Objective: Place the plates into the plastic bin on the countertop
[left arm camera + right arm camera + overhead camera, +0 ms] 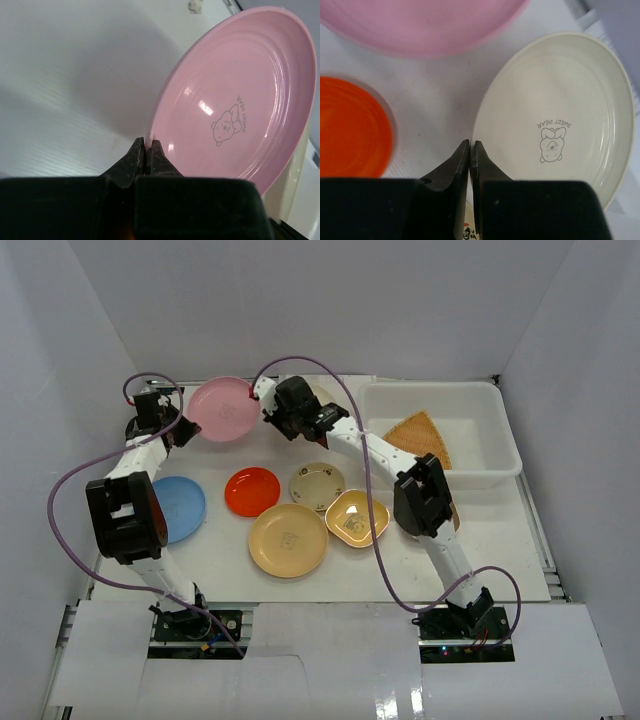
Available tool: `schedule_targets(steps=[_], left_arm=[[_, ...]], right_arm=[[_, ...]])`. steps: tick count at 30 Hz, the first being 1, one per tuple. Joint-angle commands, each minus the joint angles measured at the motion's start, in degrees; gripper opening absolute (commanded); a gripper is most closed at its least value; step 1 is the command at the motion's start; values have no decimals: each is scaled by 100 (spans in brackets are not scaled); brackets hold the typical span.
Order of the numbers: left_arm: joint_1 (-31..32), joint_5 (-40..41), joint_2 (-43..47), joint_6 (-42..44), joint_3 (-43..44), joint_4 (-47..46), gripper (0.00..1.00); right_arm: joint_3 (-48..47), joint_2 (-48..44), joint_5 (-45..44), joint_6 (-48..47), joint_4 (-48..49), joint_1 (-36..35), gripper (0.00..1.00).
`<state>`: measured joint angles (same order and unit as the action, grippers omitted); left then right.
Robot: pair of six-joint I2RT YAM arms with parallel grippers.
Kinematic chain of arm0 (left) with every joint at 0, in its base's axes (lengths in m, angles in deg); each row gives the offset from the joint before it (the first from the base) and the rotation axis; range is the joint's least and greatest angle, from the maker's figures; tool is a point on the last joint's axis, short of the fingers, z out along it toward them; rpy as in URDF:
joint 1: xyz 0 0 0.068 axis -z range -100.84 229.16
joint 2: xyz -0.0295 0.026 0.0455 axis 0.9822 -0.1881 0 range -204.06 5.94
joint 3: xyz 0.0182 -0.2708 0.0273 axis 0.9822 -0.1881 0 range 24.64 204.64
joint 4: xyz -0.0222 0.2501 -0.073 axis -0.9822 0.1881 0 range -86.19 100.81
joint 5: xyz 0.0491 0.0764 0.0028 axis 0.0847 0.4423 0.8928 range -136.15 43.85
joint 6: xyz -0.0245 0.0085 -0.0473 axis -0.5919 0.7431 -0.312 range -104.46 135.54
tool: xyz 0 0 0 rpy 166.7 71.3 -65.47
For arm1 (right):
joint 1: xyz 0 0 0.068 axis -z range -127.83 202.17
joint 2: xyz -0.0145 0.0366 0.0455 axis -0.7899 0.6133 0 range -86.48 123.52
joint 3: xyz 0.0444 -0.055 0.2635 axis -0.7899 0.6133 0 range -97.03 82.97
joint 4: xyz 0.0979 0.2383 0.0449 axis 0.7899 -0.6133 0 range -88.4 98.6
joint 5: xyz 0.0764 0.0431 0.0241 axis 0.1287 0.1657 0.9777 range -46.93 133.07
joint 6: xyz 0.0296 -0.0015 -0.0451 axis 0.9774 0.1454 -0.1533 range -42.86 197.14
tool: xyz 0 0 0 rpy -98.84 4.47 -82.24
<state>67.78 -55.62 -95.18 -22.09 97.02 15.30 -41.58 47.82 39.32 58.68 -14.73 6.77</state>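
Observation:
My left gripper is shut on the rim of the round pink plate at the back left of the countertop. In the left wrist view the gripper pinches the tilted pink plate. My right gripper reaches in beside it. In the right wrist view it is shut on the rim of a round cream plate; the arm mostly hides that plate from above. The white plastic bin at the back right holds an orange-tan patterned plate.
On the countertop lie a blue plate, an orange-red plate, a small cream printed plate, a tan-yellow round plate and a rounded-square yellow plate. White walls stand on three sides.

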Motion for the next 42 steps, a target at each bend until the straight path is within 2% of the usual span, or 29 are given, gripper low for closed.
schedule_targets(steps=[1,4,6,7,8,10,11,14,19,24,25,26,27,28,30,31,34,37,40,41,42], left_arm=[[-22,-941,759,-333,-101,-637,0],[135,-1179,979,-430,-145,-753,0],[503,-1145,1041,-299,-67,-727,0],[653,-1109,1094,-254,-31,-718,0],[994,-1057,1103,-202,13,-683,0],[1399,-847,1138,-52,145,-552,0],[1680,-793,1199,-17,154,-534,0],[2129,-574,1357,10,145,-507,0],[3016,-222,1446,-34,162,-498,0],[3449,358,1604,-34,224,-411,0],[3493,420,1604,-34,250,-376,0],[3511,446,1596,-34,303,-349,0],[3537,481,1587,-43,338,-297,0],[3624,516,1561,-52,364,-270,0],[3765,744,1534,-26,470,-226,0],[3940,832,1482,-17,522,-208,0],[4282,1166,1350,-8,759,-164,0],[4617,1430,1016,36,1154,-42,0],[4950,1737,481,106,1794,213,0],[5030,1834,123,141,1989,292,0],[5101,1905,-64,168,2199,493,0]], right_arm=[[-169,-1578,-652,-237,795,58,8],[648,-2501,-1230,-325,971,234,8],[1606,-2951,-1365,-168,980,522,8],[1966,-3380,-1304,-54,1015,646,8],[2796,-3619,-1304,182,1093,786,8],[3653,-4241,-1173,438,1443,1208,8],[4379,-4419,-1102,674,1541,1366,8],[5271,-4834,-865,974,1753,1876,8],[5687,-4668,-645,932,1868,2141,8],[5933,-4527,-400,1124,1999,2255,10],[5925,-4518,-355,1238,1999,2282,16],[5916,-4518,-355,1318,1999,2308,28],[5890,-4570,-242,1405,1982,2378,53],[5864,-4640,-136,1633,1973,2431,63],[5846,-4955,22,1862,1982,2632,76],[5794,-5079,189,2064,1947,2712,77],[5644,-5571,-2,2487,1578,3037,75],[5608,-6195,-231,2803,1306,3441,66],[5714,-6863,-293,3023,1174,3767,47],[5792,-7030,-328,3067,1138,3828,33],[5845,-7327,-337,3163,1129,3829,27]])
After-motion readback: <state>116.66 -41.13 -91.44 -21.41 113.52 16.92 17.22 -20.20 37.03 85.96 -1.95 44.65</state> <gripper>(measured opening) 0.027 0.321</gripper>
